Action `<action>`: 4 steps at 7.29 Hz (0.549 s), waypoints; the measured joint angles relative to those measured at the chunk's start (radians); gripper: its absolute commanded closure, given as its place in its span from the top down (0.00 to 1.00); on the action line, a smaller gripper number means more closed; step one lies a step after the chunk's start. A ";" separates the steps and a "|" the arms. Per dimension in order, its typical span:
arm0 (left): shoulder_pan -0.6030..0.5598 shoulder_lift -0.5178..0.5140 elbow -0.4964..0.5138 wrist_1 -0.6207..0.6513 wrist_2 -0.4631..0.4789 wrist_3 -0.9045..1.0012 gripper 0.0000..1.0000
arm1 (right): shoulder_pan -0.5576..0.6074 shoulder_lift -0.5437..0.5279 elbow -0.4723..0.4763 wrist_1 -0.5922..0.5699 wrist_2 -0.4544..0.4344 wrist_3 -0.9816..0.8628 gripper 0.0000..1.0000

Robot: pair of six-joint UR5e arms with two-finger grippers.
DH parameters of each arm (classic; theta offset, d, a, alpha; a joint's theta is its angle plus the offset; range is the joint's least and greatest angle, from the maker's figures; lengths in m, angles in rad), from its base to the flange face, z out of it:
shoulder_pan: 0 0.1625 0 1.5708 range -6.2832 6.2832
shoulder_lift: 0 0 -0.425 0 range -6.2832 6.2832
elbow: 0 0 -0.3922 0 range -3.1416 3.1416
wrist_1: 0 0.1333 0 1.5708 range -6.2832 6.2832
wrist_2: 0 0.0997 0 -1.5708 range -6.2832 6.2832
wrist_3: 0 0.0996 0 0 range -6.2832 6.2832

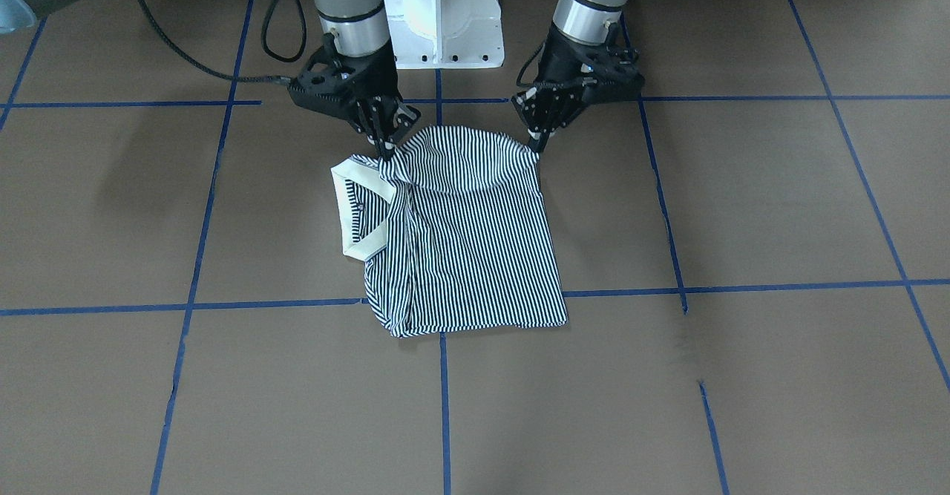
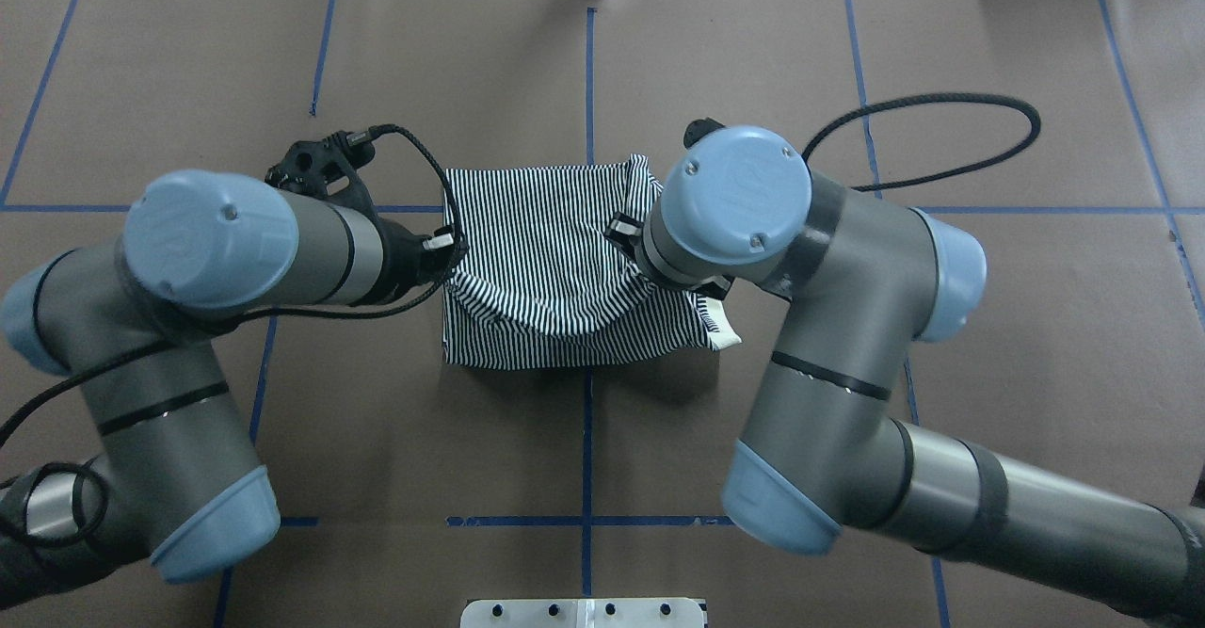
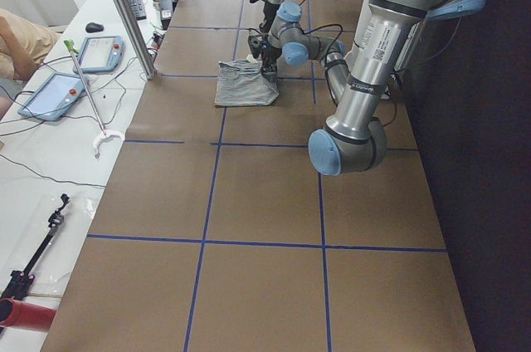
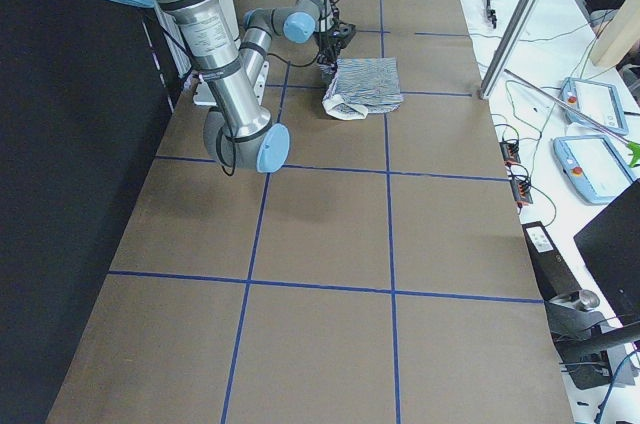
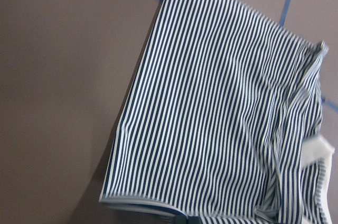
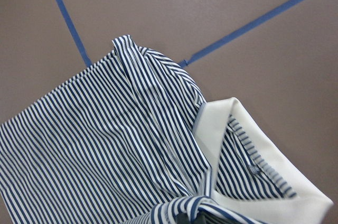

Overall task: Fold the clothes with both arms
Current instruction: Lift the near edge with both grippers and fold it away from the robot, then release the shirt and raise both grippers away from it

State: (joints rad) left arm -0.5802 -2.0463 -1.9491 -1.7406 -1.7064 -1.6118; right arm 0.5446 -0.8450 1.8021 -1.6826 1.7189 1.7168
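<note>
The striped polo shirt [image 1: 475, 243] lies partly folded in the middle of the table, its cream collar [image 1: 349, 205] on the robot's right side. Its edge nearest the robot is raised off the table and sags between the two grippers. My left gripper [image 1: 536, 145] is shut on one corner of that raised edge. My right gripper [image 1: 387, 152] is shut on the other corner, beside the collar. From overhead the left gripper [image 2: 450, 249] meets the shirt [image 2: 546, 251], while the right wrist hides the right gripper. Both wrist views show the shirt [image 5: 222, 118] and the collar [image 6: 253, 139] close up.
The white pedestal base [image 1: 444, 12] stands just behind the grippers. Blue tape lines [image 1: 444, 398] grid the brown table. A black cable [image 2: 941, 110] loops beyond the right arm. A side bench holds control tablets [image 3: 50, 95], with a person's arm [image 3: 21, 36] near them.
</note>
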 measured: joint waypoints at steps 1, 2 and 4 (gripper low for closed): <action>-0.048 -0.024 0.091 -0.052 -0.006 0.046 0.00 | 0.055 0.062 -0.127 0.061 0.045 -0.016 0.00; -0.082 -0.041 0.183 -0.124 -0.008 0.072 0.00 | 0.100 0.111 -0.251 0.133 0.086 -0.025 0.00; -0.124 -0.106 0.378 -0.240 -0.006 0.130 0.35 | 0.174 0.205 -0.531 0.287 0.174 -0.059 0.65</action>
State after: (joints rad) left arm -0.7041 -2.1527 -1.5713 -1.9803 -1.7119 -1.4819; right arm 0.7188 -0.6401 1.2712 -1.3957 1.8930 1.6574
